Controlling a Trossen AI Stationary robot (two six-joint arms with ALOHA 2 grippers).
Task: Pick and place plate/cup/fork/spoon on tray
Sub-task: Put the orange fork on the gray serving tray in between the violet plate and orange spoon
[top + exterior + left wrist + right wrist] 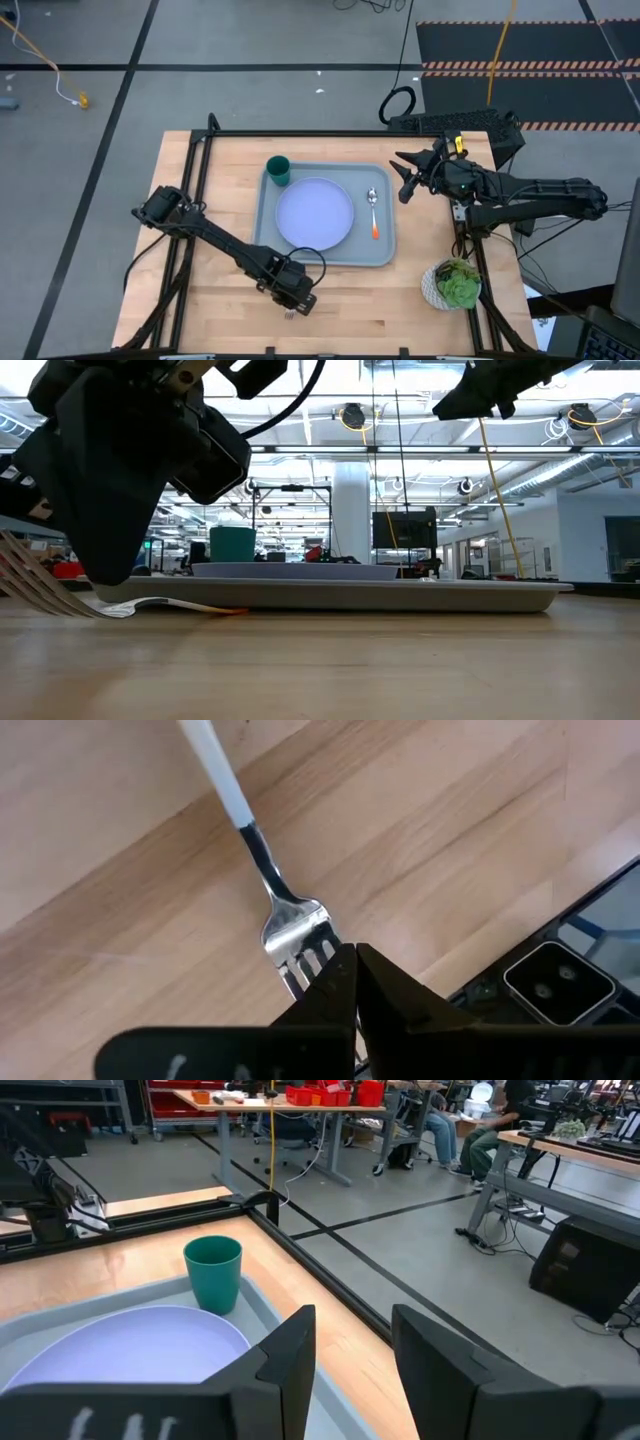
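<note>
The fork (pixel 283 915) lay flat on the table (pixel 200 310), low in the high view just below the tray's (pixel 385 255) bottom edge. The left gripper (pixel 354 963) hovered just above its tines, jaws closed together there. On the tray sat the plate (pixel 314 214), the cup (pixel 278 170) at its upper left, the spoon (pixel 373 212) on its right. The right gripper (pixel 352 1342) hovered at the tray's upper right, jaws apart.

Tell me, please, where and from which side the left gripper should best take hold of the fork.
Probably the slim neck of the fork, just behind the tines, coming straight down from above and straddling it: it lies flat on the table, so only its narrow sides offer the left gripper purchase.
</note>
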